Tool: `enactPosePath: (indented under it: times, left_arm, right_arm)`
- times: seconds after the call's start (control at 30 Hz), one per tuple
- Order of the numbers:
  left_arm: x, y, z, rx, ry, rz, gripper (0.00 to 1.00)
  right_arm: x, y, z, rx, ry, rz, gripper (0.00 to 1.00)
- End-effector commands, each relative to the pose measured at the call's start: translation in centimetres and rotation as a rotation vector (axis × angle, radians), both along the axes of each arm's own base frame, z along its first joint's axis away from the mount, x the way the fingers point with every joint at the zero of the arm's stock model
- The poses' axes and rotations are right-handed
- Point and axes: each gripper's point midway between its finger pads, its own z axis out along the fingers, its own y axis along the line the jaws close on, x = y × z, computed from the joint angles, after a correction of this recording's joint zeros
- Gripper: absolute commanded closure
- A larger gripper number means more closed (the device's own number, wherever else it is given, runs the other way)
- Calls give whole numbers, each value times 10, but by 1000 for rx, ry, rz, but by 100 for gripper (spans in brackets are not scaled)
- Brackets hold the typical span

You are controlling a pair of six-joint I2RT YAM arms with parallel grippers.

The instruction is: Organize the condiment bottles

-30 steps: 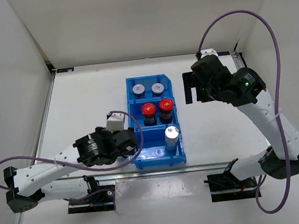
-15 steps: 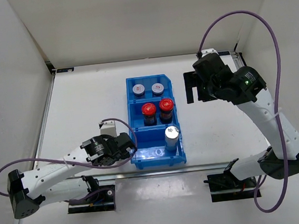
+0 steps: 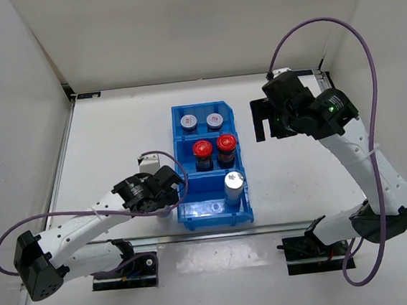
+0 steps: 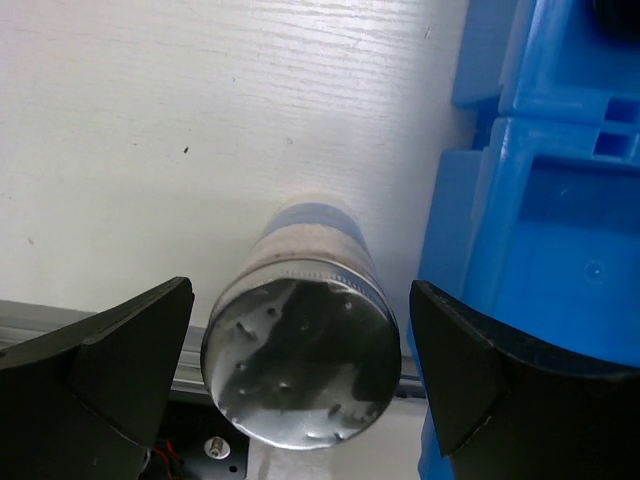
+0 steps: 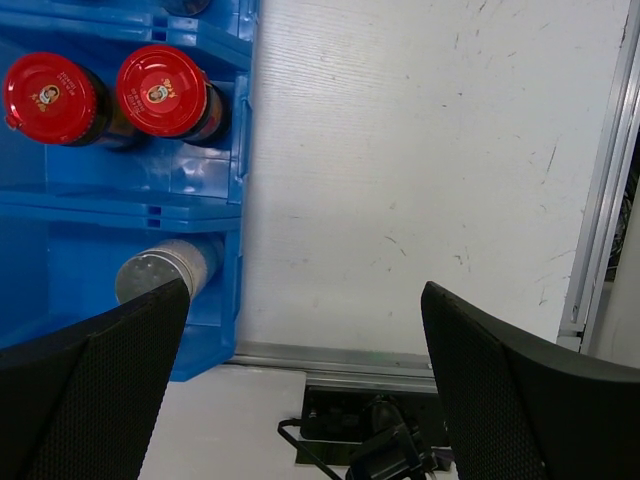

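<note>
Bottle with silver cap (image 4: 300, 370) stands between spread left fingers (image 4: 110, 370) beside the blue tray (image 4: 560, 230); right fingers (image 5: 90, 380) spread too.

A white table (image 3: 115, 132) fills the middle of the frame; plain white walls (image 3: 177, 25) close it in at left, top and right; a metal rail (image 3: 61, 162) edges its left side; light is even.

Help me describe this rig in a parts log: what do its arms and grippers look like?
The left arm and right arm have white links, black joints and a looping purple cable each. The right one carries a small green light. The left gripper and right gripper have black wedge fingers, the right's finely textured.
</note>
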Motion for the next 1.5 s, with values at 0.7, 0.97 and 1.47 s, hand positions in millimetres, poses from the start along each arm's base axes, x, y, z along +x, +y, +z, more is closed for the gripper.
enactPosePath:
  times: [0.7, 0.97, 1.47]
  left_arm:
    - [61, -46, 177, 3, -341, -207, 89]
    - [48, -117, 173, -104, -311, -429, 89]
    - [17, -150, 85, -93, -165, -597, 89]
  right_arm:
    - [-13, -14, -17, -47, 72, 9, 0]
    - [-14, -17, -18, -37, 68, -8, 0]
    - [-8, -26, -19, -53, 73, -33, 0]
